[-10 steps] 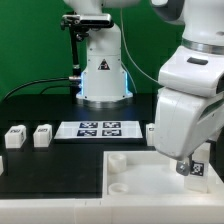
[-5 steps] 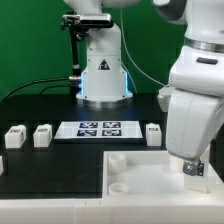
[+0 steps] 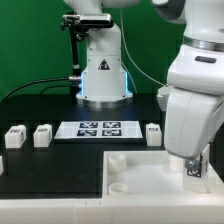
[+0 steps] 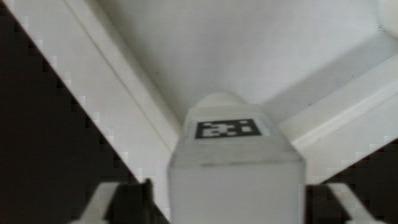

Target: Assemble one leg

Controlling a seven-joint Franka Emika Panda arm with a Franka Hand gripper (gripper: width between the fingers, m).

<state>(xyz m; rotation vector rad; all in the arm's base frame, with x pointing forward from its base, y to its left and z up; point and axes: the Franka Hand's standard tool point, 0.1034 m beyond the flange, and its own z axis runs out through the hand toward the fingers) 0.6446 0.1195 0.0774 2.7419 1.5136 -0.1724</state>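
The marker board [image 3: 97, 129] lies flat at center on the black table [image 3: 50, 175]; the large white board with round sockets [image 3: 140, 175] sits at five o'clock.

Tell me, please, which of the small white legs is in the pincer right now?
The leg at the exterior view's right, between the pincer's closing fingers on the large white board. The other three stand untouched on the black table.

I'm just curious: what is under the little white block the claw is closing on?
Under the leg, not yet held in the gripper, lies the large white board, near a corner. The spot straight below, including any socket, is covered by the leg itself.
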